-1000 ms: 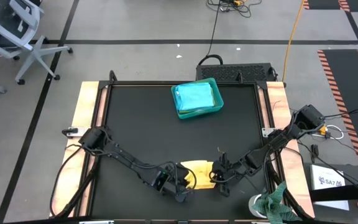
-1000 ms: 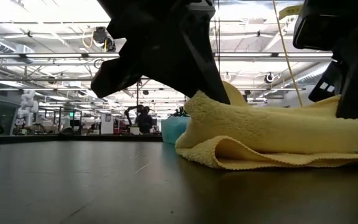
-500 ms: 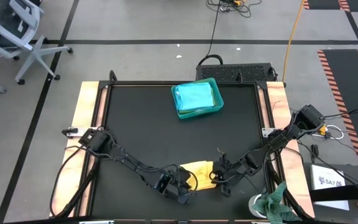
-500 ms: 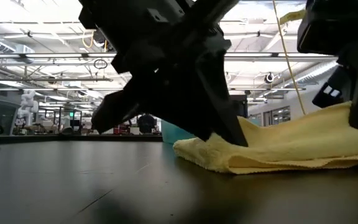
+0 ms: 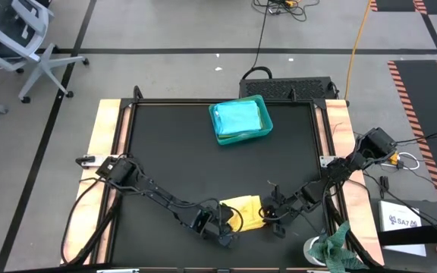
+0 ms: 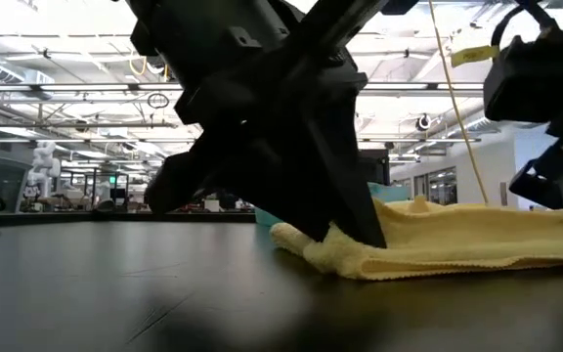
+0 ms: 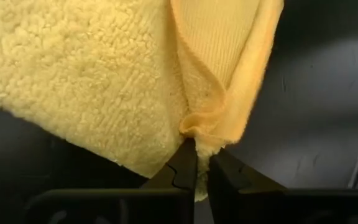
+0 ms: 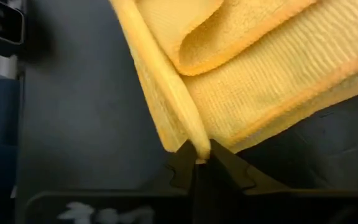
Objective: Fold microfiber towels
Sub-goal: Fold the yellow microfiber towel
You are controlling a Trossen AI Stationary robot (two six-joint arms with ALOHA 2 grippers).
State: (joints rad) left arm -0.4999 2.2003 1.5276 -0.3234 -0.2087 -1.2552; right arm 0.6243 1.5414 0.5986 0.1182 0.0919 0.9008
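A yellow microfiber towel (image 5: 243, 211) lies folded on the black table near its front edge, flat in the low view (image 6: 457, 240). My left gripper (image 5: 228, 226) is at the towel's left near corner and is shut on it. My right gripper (image 5: 267, 220) is at the towel's right side and is shut on it too. A teal tray (image 5: 222, 139) at the table's far middle holds folded turquoise towels (image 5: 238, 117). My left gripper pinches a bunched, gathered corner of the towel (image 7: 199, 134) between its two fingertips (image 7: 182, 168). The fingers slant down toward the table. The rest of the towel (image 7: 92, 74) lies spread on the table beyond them. My right gripper pinches the corner of a folded edge (image 8: 191, 140) between its two fingertips (image 8: 225, 163), slanting down. Several layers (image 8: 260, 93) spread away from the pinch and lie on the table.
A mottled green-and-white rag (image 5: 337, 244) lies off the table's near right corner. Wooden rails (image 5: 105, 167) run along both sides of the table. The black surface between the towel and the tray is bare. An office chair (image 5: 14, 38) stands far left on the floor.
Both grippers have come down toward the table with the towel's corners. The towel, humped up under them a second ago, now lies low and flat on the table. In the high view it looks a little wider.
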